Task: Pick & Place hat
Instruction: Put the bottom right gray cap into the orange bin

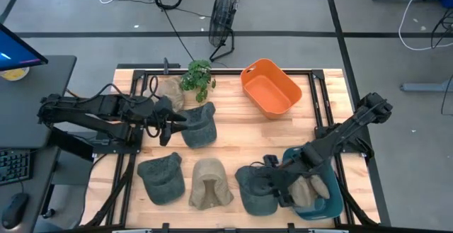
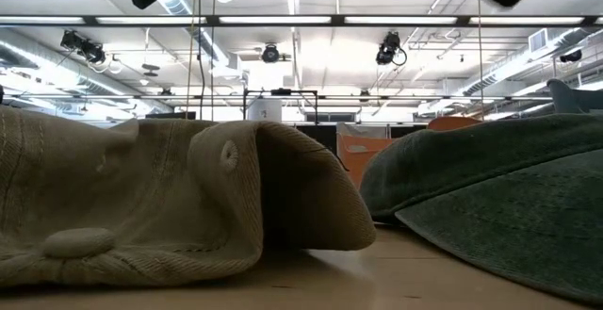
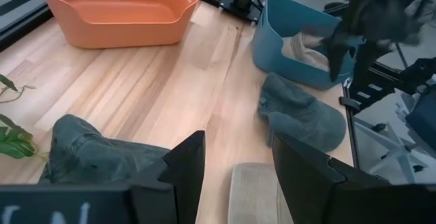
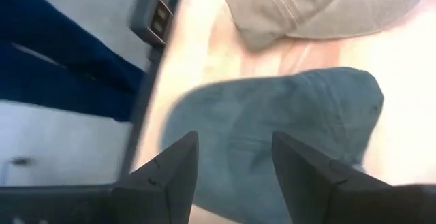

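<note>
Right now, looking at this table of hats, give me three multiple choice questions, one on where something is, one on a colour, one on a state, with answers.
1. Where does the orange bin sit?
A. at the table's far edge, beside the potted plant
B. at the near edge, by the beige hat
C. on the floor by the fan

2. What colour is the bin holding a beige hat under the right arm?
A. orange
B. teal blue
C. white

3. How is the right end effector set?
A. shut on a hat
B. open above a blue-green hat
C. inside the orange bin

Answers: 1 A, the high view shows it at the far edge next to the plant. 2 B, the teal bin holds the hat. 3 B, the right wrist view shows the fingers apart with the hat below.
</note>
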